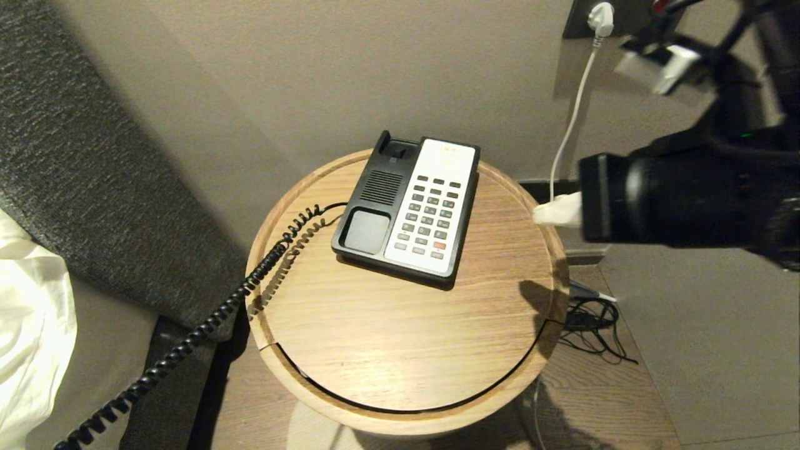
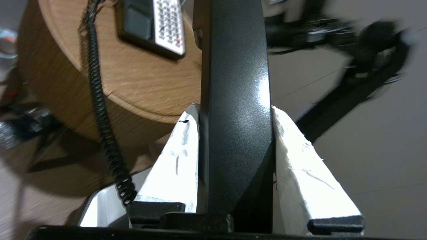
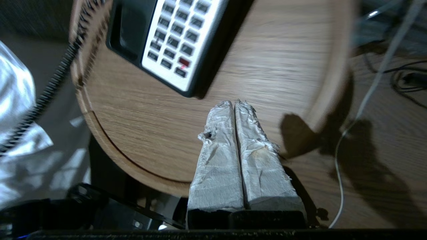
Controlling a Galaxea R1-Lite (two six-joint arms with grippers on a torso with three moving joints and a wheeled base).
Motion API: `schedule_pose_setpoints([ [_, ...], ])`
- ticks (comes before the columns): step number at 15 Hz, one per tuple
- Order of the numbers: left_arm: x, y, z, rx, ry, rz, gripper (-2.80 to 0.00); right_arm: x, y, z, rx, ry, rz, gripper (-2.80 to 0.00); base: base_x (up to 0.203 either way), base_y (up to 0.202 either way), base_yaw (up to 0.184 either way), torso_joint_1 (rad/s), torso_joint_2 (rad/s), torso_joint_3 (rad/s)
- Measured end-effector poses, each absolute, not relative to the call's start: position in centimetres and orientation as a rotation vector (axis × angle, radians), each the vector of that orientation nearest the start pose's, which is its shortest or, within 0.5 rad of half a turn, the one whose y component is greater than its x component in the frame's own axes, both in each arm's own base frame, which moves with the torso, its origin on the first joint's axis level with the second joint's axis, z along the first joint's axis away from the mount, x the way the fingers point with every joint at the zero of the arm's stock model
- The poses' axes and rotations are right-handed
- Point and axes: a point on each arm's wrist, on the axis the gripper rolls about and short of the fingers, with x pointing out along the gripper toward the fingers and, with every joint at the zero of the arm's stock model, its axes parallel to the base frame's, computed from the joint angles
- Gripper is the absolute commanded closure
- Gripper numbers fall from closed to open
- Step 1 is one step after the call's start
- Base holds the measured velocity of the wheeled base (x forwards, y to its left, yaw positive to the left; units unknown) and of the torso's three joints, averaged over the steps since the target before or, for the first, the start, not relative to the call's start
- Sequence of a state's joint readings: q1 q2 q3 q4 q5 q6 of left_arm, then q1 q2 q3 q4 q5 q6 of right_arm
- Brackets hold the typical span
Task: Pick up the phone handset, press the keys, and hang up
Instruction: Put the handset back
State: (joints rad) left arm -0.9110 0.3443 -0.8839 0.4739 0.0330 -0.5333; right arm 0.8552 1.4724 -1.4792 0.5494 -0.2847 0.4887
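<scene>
The black phone handset [image 2: 233,66] is off the base, standing lengthwise between the white-wrapped fingers of my left gripper [image 2: 233,107], which is shut on it. This gripper is outside the head view. The coiled cord [image 1: 206,325] trails from the phone base [image 1: 375,206] off the table's left side. The base's cradle lies empty beside the white keypad [image 1: 428,212]. My right gripper [image 3: 234,102] is shut with nothing in it. It hovers over the table's right edge [image 1: 558,210], short of the keypad [image 3: 176,36].
The phone sits on a round wooden side table [image 1: 387,350]. A white cable [image 1: 572,119] hangs from a wall plug [image 1: 601,17] at the right, above black cables on the floor [image 1: 590,322]. A grey headboard [image 1: 75,156] and white bedding [image 1: 25,312] lie at the left.
</scene>
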Motion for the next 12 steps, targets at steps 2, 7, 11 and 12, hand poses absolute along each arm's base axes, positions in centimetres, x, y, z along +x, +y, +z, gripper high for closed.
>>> schedule_pose_setpoints([
  [2, -3.4, 4.5, 25.5, -0.433, 0.215, -0.853, 0.0, 12.9, 12.5, 34.1, 0.23, 0.52, 0.396, 0.0, 0.0, 0.0, 0.0, 0.0, 0.0, 0.0],
  [7, -0.3, 0.8, 27.5, -0.298, 0.31, -0.8, 0.0, 4.1, 2.6, 35.2, 0.363, 0.407, 0.308, 0.0, 0.0, 0.0, 0.0, 0.0, 0.0, 0.0],
  [11, 3.4, -4.1, 31.5, -0.182, 0.34, -0.737, 0.0, -2.0, -2.3, 33.2, 0.484, 0.407, 0.291, 0.0, 0.0, 0.0, 0.0, 0.0, 0.0, 0.0],
  [12, 4.6, -5.6, 32.4, -0.15, 0.34, -0.71, 0.0, -2.9, -3.0, 32.9, 0.528, 0.41, 0.321, 0.0, 0.0, 0.0, 0.0, 0.0, 0.0, 0.0],
])
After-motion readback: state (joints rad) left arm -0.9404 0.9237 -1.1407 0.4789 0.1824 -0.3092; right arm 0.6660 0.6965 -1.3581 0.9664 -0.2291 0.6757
